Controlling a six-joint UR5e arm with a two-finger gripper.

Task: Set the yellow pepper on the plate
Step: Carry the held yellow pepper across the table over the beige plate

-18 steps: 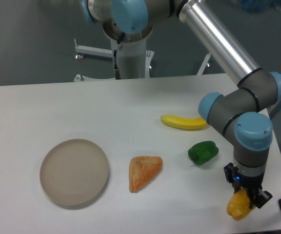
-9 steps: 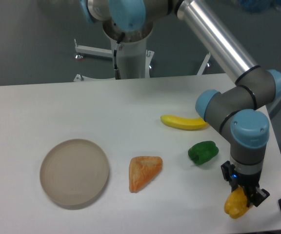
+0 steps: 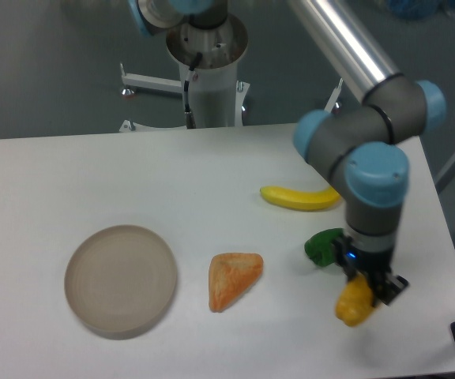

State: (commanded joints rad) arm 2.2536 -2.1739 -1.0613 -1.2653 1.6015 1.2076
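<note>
My gripper (image 3: 363,290) is shut on the yellow pepper (image 3: 353,302), a small yellow-orange toy, and holds it well above the table at the front right. The plate (image 3: 121,279), a round beige-grey dish, lies at the front left, well apart from the gripper. The arm's blue and grey wrist (image 3: 376,185) stands above the pepper and hides part of the green pepper.
A green pepper (image 3: 322,245) lies just left of and behind the gripper. A yellow banana (image 3: 295,198) lies further back. An orange wedge-shaped toy (image 3: 231,279) lies between the plate and the gripper. The table's right edge is close by.
The gripper has moved left and slightly up with the yellow pepper in it, away from the table's front right corner. Nothing else has moved.
</note>
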